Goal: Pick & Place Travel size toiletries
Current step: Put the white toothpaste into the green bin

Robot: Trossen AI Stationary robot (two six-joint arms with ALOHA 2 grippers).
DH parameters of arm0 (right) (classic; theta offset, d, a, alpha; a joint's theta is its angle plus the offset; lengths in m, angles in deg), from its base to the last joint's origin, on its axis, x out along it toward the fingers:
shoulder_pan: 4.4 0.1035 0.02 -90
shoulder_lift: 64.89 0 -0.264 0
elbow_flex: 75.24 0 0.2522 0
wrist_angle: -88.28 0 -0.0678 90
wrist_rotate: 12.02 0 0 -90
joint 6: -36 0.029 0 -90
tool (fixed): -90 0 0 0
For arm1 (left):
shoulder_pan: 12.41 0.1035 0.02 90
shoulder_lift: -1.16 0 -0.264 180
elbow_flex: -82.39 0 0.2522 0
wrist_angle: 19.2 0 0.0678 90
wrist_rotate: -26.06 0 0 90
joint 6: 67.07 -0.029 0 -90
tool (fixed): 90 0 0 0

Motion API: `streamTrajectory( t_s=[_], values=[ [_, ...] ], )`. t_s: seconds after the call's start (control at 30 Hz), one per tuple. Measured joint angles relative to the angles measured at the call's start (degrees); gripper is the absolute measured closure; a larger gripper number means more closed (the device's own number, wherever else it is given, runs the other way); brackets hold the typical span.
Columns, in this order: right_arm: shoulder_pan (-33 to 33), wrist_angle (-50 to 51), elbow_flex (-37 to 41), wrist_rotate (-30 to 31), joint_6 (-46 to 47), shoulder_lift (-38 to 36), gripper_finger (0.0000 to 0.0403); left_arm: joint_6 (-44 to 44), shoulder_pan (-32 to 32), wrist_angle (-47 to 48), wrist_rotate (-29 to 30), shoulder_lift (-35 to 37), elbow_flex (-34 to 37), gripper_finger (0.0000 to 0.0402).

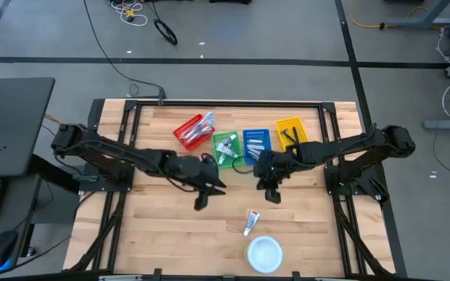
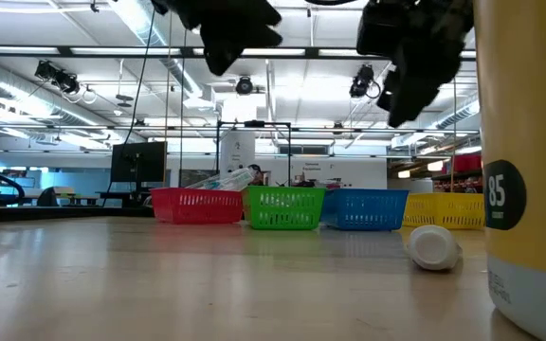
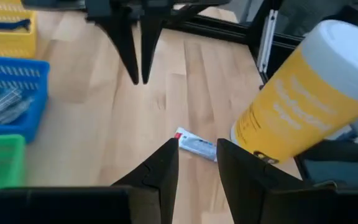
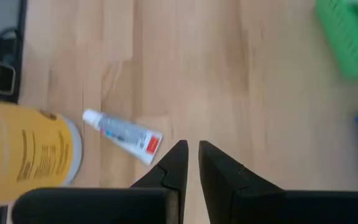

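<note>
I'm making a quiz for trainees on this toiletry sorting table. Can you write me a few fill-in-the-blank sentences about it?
1. Along the table's far side stand ____ baskets in a row.
2. The basket between the red basket and the blue basket is ____.
3. The only tube on the bare wood lies between the baskets and the round white ____.
4. Both grippers hold ____.

Missing words: four; green; canister lid; nothing
</note>
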Motion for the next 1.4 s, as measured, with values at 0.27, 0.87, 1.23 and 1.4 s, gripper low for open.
streamTrajectory(
  t_s=[0.27,0.87,1.23,1.4],
  values=[
    [7.2,6.7,0.0,5.9,8.1,0.0,0.0358,5.0,-4.7,-15.1,0.6,-14.7,-0.5,0.0282],
    [10.6,4.9,0.0,2.4,9.5,0.7,0.0358,13.9,-6.3,-19.6,-6.9,-35.4,-12.4,0.0205],
    [10.3,4.1,0.0,9.4,8.2,2.3,0.0358,7.1,-11.8,-18.7,4.7,-38.0,-13.3,0.0202],
    [10.2,2.8,0.0,9.5,8.4,2.2,0.0358,5.5,-13.0,-20.4,10.2,-39.8,-13.5,0.0202]
  ],
)
